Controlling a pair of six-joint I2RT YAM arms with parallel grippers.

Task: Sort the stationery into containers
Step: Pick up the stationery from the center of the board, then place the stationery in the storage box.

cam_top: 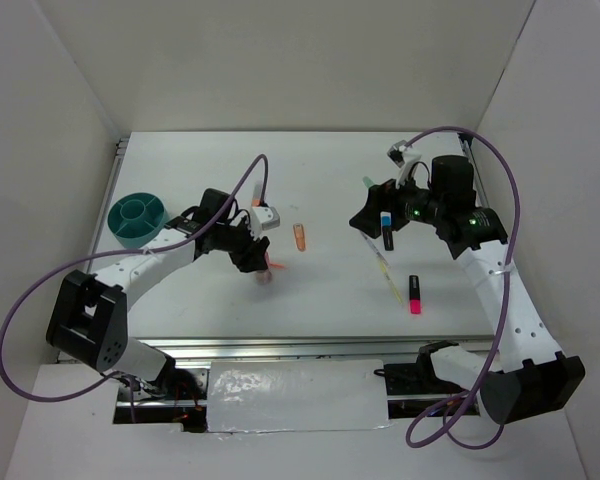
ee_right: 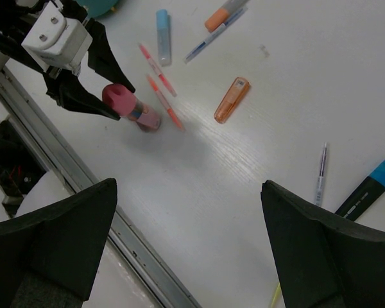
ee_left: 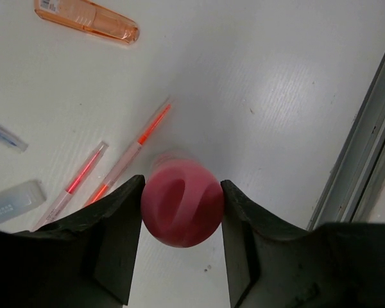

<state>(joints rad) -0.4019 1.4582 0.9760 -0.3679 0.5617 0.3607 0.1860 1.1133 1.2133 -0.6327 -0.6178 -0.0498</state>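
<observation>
Beside one tube (ee_left: 181,208), two pink pens (ee_left: 83,173)

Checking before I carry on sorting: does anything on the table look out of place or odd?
Only the pink-capped tube: it stands on end, left of centre, between the left gripper's fingers, while the pens around it lie flat. Nothing looks spilled or broken.

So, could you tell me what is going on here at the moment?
Two robot arms are sorting stationery on a white table. The left claw grips a pink-capped tube by its cap, with the tube standing upright on the table. The right claw hangs open above the table, holding nothing. Pens and markers, among them an orange marker, lie loose on the surface. The teal tub sits at the far left.
</observation>
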